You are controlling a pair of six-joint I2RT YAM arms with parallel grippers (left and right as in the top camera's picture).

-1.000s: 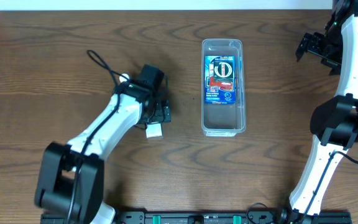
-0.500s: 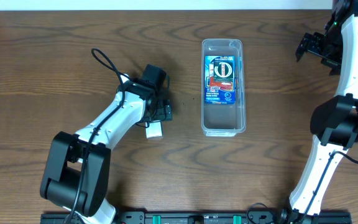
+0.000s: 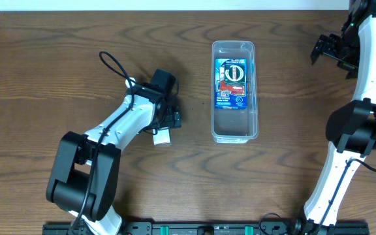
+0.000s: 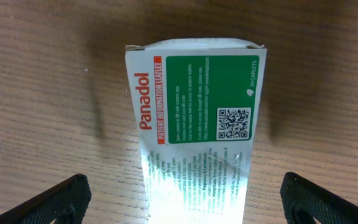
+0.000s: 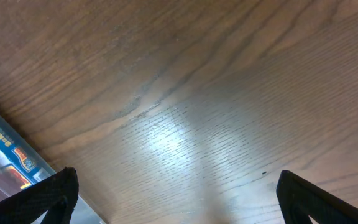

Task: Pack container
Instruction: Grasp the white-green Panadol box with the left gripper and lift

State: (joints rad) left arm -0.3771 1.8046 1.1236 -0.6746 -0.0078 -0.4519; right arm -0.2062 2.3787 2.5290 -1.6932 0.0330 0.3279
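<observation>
White Panadol box (image 4: 194, 118) under released left claw (image 4: 188, 199); right claw (image 5: 179, 196) also released, above wooden table (image 5: 197, 93).

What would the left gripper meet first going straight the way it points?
The Panadol box: in the left wrist view it lies centred ahead of the left gripper, whose open fingers straddle it. Likely the fingers reach the table either side; depth is unclear.
</observation>
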